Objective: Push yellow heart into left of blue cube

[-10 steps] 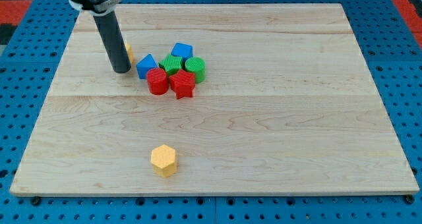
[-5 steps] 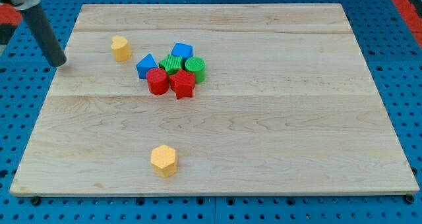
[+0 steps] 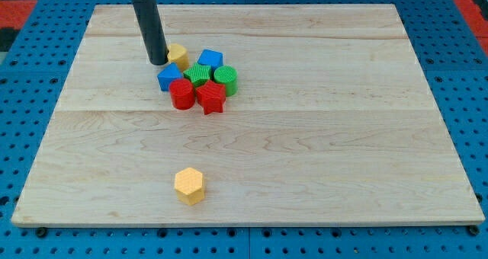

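Observation:
The yellow heart (image 3: pixel 179 56) lies on the wooden board (image 3: pixel 305 137) just left of the blue cube (image 3: pixel 210 59), with a small gap between them. My tip (image 3: pixel 159 62) touches the heart's left side. Below the heart is a blue triangular block (image 3: pixel 168 77). The cluster also holds a green block (image 3: pixel 197 75), a green cylinder (image 3: pixel 226 80), a red cylinder (image 3: pixel 181 94) and a red star (image 3: pixel 211 97).
A yellow hexagon (image 3: pixel 189 185) sits alone near the board's bottom edge. The board rests on a blue pegboard (image 3: pixel 30 99).
My tip came back from the board's left edge to the heart's left side. The heart has slid right, from well left of the cluster to beside the blue cube.

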